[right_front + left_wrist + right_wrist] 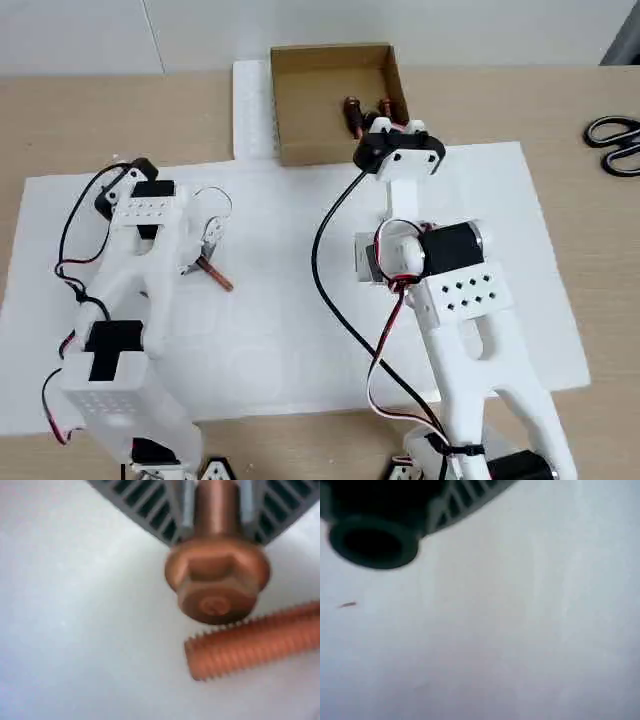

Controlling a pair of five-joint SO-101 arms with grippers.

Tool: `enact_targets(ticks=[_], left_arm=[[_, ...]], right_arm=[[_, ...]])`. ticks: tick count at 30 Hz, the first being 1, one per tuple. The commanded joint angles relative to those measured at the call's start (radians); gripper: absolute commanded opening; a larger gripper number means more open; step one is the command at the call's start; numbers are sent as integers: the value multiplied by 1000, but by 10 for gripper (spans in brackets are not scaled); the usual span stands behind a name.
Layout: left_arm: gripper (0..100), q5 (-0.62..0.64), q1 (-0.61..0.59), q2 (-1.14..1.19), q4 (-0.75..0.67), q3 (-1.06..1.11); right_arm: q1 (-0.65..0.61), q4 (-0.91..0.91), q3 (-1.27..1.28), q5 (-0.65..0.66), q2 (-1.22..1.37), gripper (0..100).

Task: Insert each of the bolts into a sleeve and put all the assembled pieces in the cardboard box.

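Observation:
My left gripper [216, 515] is shut on a copper bolt [217, 587], whose hex flange head points at the wrist camera between the ribbed grey fingers [145, 507]. A second copper bolt [255, 647] lies on the white sheet just beside it, seen from above as a bolt [217, 273] under the left gripper [207, 252]. My right gripper [392, 130] hangs over the white sheet, well short of the cardboard box [335, 52]. It is shut on a black sleeve [372, 542] with its open end showing. Two copper pieces [356, 116] lie inside the box.
A white foam sheet [300, 330] covers the wooden table under both arms. Black scissors [615, 142] lie at the far right edge. A black cable [325, 270] loops across the sheet between the arms.

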Motion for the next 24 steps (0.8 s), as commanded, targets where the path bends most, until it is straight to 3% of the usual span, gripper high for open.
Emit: enact_targets(ticks=[1, 10, 24], left_arm=[[6, 0, -9, 14, -5, -1], [6, 0, -6, 5, 44, -61], [6, -58, -5, 5, 460, -631]], right_arm=[[10, -25, -6, 9, -30, 3], [10, -25, -6, 9, -30, 3], [10, -15, -40, 5, -53, 3]])
